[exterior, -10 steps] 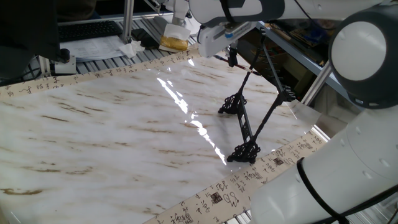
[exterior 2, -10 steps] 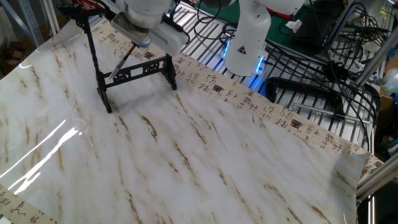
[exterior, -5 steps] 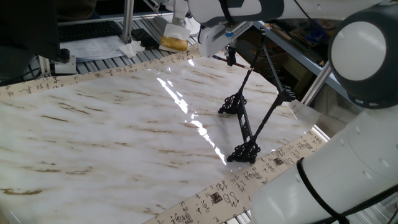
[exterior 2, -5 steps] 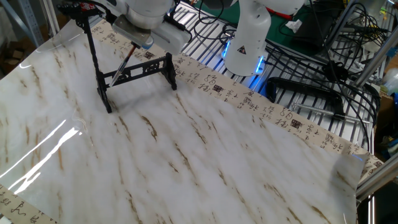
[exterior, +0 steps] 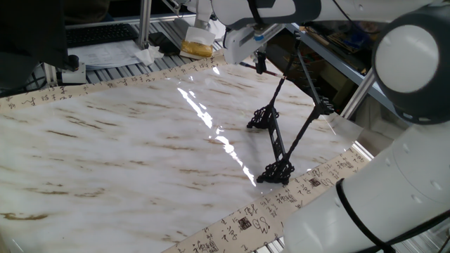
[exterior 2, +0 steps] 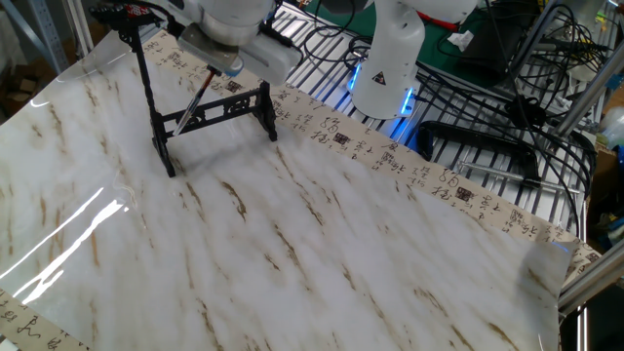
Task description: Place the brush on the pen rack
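The pen rack is a black stand of thin rods on scrolled feet, at the table's far left corner. In one fixed view the pen rack stands near the right edge. The brush is a thin reddish-brown shaft. It slants down from under my gripper between the rack's rods, its lower end well above the base bar. My gripper hovers over the rack's upper part and is shut on the brush's upper end. Its fingers are mostly hidden under the white hand. I cannot pick the brush out from the rods in that view.
The marble-patterned table has a calligraphy-printed paper border. The white robot base with a blue light stands behind it, beside black cables. A keyboard and a yellowish packet lie beyond the far edge.
The gripper and brush have shifted very slightly over the rack. The brush reaches no lower between the rods than before. The rack has not moved.
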`<state>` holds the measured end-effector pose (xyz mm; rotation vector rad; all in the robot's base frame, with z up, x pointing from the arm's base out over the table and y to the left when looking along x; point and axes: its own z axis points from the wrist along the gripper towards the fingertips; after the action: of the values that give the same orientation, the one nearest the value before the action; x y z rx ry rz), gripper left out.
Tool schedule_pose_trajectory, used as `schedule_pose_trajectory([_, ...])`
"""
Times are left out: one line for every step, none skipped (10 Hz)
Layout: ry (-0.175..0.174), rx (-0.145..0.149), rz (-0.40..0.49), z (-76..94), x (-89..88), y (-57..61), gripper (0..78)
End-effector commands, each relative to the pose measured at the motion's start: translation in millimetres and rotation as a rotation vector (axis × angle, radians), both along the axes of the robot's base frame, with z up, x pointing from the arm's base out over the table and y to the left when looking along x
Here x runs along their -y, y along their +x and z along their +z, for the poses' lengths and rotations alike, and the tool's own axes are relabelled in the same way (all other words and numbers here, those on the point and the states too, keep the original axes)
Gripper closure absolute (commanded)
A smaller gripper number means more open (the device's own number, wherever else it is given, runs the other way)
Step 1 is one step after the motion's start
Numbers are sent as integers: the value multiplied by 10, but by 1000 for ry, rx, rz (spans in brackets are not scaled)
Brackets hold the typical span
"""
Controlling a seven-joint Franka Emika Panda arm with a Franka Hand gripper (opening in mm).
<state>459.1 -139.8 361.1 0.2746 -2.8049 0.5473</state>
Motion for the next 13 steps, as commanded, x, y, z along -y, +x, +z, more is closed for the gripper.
schedule_pose_trajectory([8, 67, 28, 53, -52, -61, 764])
schedule_pose_trajectory([19, 81, 34, 39, -68, -65, 764])
schedule_pose_trajectory([28, 93, 39, 14, -73, -68, 764])
schedule_pose_trajectory([36, 98, 40, -3, -77, -73, 764])
schedule_pose_trajectory([32, 93, 39, -5, -80, -76, 764])
schedule_pose_trajectory([29, 93, 39, -7, -80, -79, 764])
schedule_pose_trajectory([34, 98, 41, -20, -92, -95, 764])
schedule_pose_trajectory([36, 103, 43, -19, -96, -107, 764])
schedule_pose_trajectory([24, 112, 47, -21, -93, -111, 764])
schedule_pose_trajectory([21, 113, 48, -38, -80, -90, 764])
schedule_pose_trajectory([21, 114, 49, -61, -60, -56, 764])
schedule_pose_trajectory([19, 115, 49, -74, -49, -30, 764])
schedule_pose_trajectory([18, 112, 48, -94, -5, 43, 764])
